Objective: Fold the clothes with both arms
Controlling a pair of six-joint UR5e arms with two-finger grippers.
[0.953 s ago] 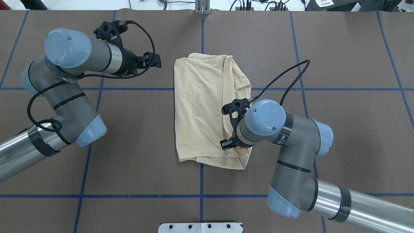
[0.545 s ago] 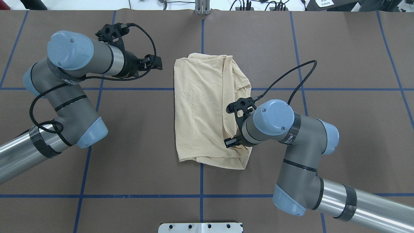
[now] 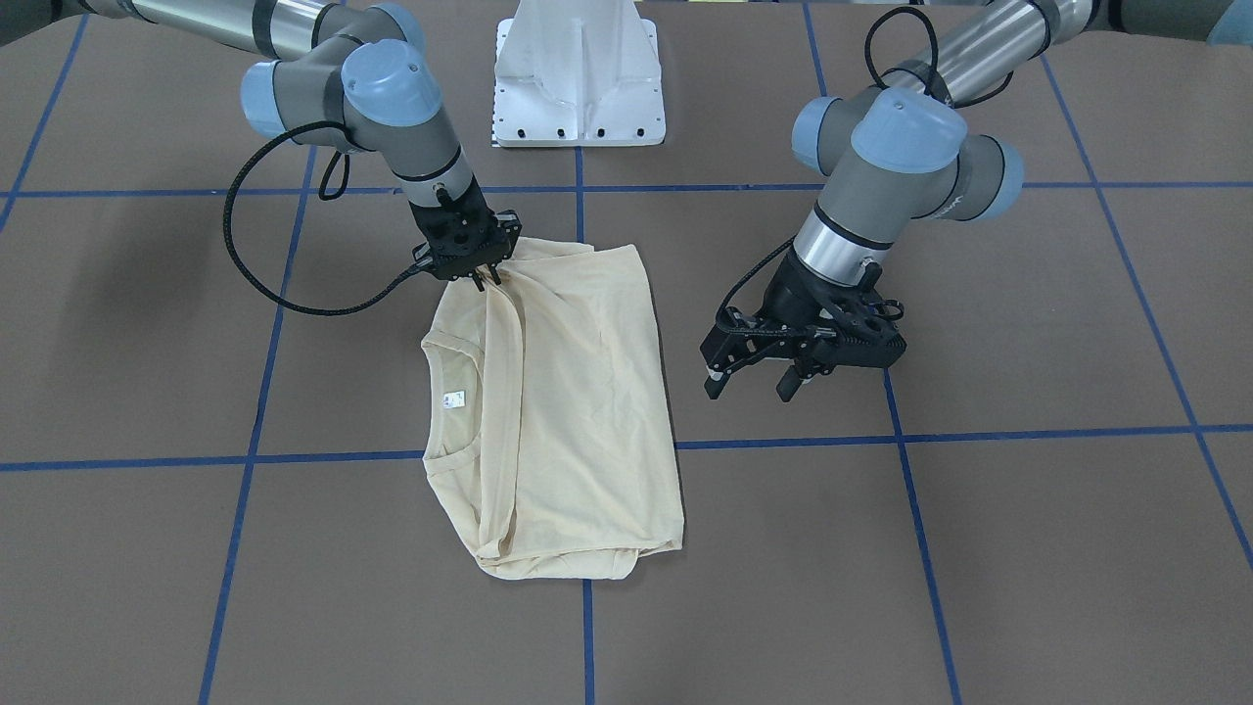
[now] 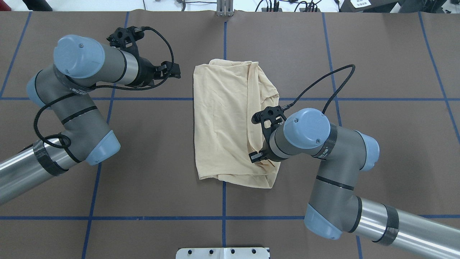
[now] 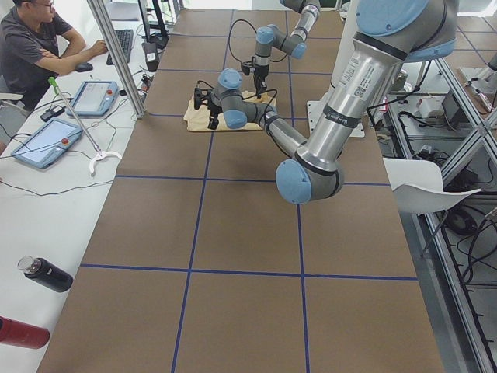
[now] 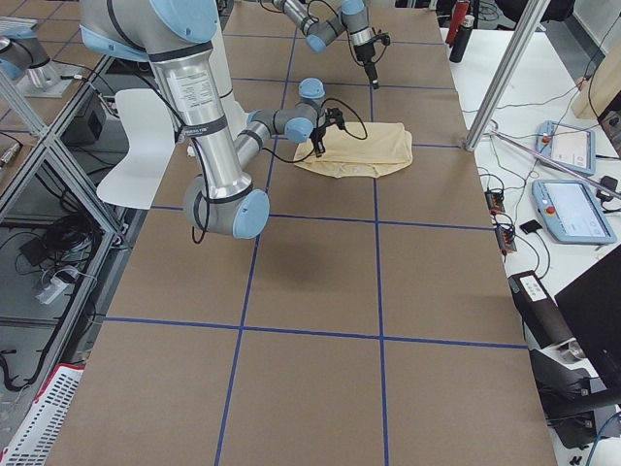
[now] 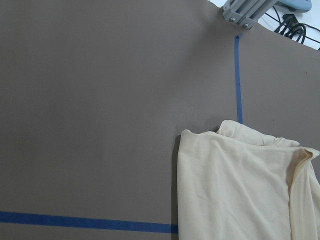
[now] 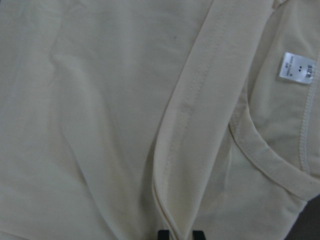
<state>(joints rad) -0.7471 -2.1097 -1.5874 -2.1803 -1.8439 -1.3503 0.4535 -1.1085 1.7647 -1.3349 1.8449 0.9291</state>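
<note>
A: What is the biggest thing here?
B: The brown surface [image 4: 377,54], marked with blue tape lines [image 4: 325,54] in a grid. The white base [image 3: 580,78] stands at the robot's edge of it.

A: And the arms?
B: The left arm [image 4: 81,115] is bent well to the side of the cloth. The right arm [image 4: 334,169] reaches over it from the other side.

A: Where is the shirt?
B: The pale yellow shirt [image 4: 222,122] lies folded in a long rectangle near the middle of the surface, on a crossing of the tape lines. Its collar [image 3: 452,345] is on the robot's right side.

A: How are the hands?
B: The left hand [image 3: 752,384] hangs above the bare surface, just beside the shirt and apart from it, with its fingers spread. The right hand [image 3: 483,279] points down at the shirt's corner nearest the base. It is closing on a fold of cloth, and creases run toward it. In the right wrist view the two fingertips [image 8: 162,234] are close together at a hemmed fold.

A: Any containers?
B: A black bottle [image 5: 45,273] and a red bottle [image 5: 19,332] lie on the white side surface [image 5: 46,210]. I cannot tell what is in them.

A: The smallest thing?
B: The white label [image 3: 453,399] inside the collar.
</note>
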